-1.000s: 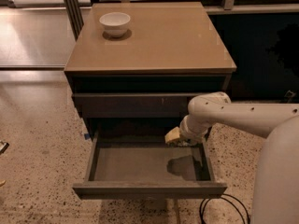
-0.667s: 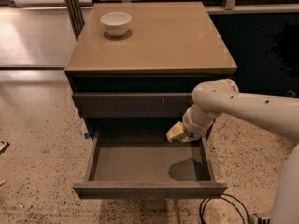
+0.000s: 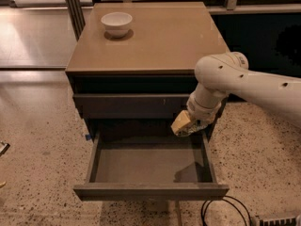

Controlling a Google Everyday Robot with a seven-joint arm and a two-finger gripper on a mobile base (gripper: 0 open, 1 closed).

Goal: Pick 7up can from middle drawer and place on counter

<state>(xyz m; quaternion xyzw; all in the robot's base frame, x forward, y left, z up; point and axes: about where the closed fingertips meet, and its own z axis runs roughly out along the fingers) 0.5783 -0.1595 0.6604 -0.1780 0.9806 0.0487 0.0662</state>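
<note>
The middle drawer [image 3: 141, 164] is pulled out, and its flat grey floor shows nothing lying on it. My gripper [image 3: 186, 125] hangs from the white arm [image 3: 244, 81] over the drawer's back right corner, just below the closed drawer front above. The 7up can is not in clear view; the gripper's pale end hides whatever lies under it. The tan counter [image 3: 160, 39] tops the dark cabinet.
A white bowl [image 3: 116, 22] stands on the counter's back left. A closed drawer front [image 3: 131, 105] sits above the open drawer. Black cable [image 3: 221, 211] lies on the speckled floor at the front right. Dark posts stand behind the cabinet.
The arm has swung up and to the right. The gripper has risen a little at the drawer's back right.
</note>
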